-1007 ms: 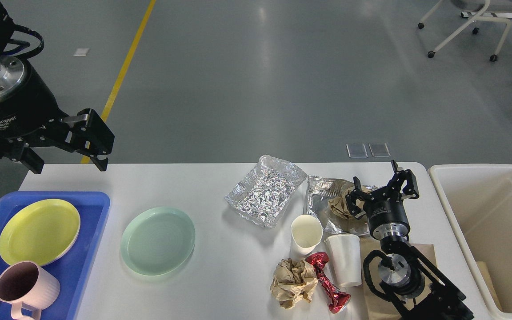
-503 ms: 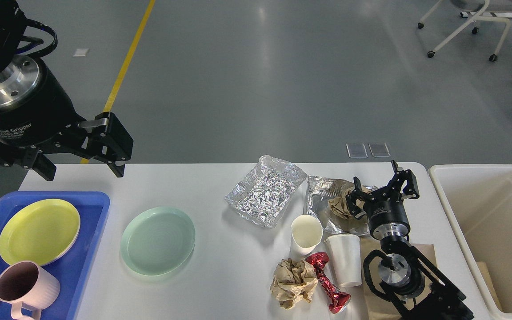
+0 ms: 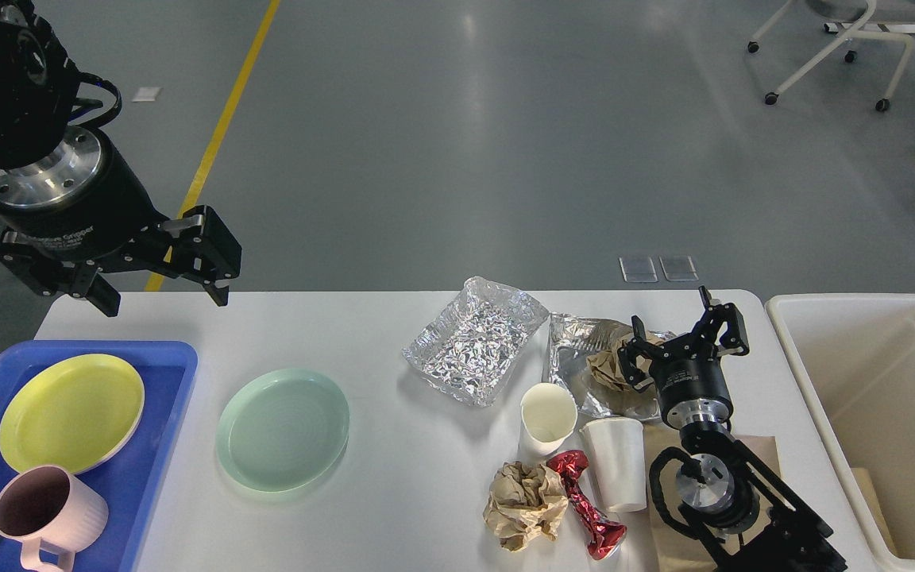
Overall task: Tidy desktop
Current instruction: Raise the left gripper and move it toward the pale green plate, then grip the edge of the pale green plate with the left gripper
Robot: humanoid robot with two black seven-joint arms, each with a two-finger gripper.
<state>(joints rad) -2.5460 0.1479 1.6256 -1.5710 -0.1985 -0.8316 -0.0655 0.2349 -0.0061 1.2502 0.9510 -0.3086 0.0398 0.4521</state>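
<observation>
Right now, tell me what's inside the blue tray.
The blue tray holds a yellow plate and a pink mug. A dark object at its near-left corner is cut off, unidentifiable.

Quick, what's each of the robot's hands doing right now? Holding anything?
Left hand: open, empty, above the desktop's far left edge.
Right hand: open, empty, over crumpled foil.

smooth matte white desktop (image 3: 394, 469) bears a crinkled shiny foil tray (image 3: 475, 340) and crumpled brown paper (image 3: 525, 502).

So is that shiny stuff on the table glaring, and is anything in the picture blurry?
Head view: the foil tray sparkles with small highlights, and pale light streaks reflect off the grey floor; everything looks sharp, and the green plate casts only a soft shadow.
</observation>
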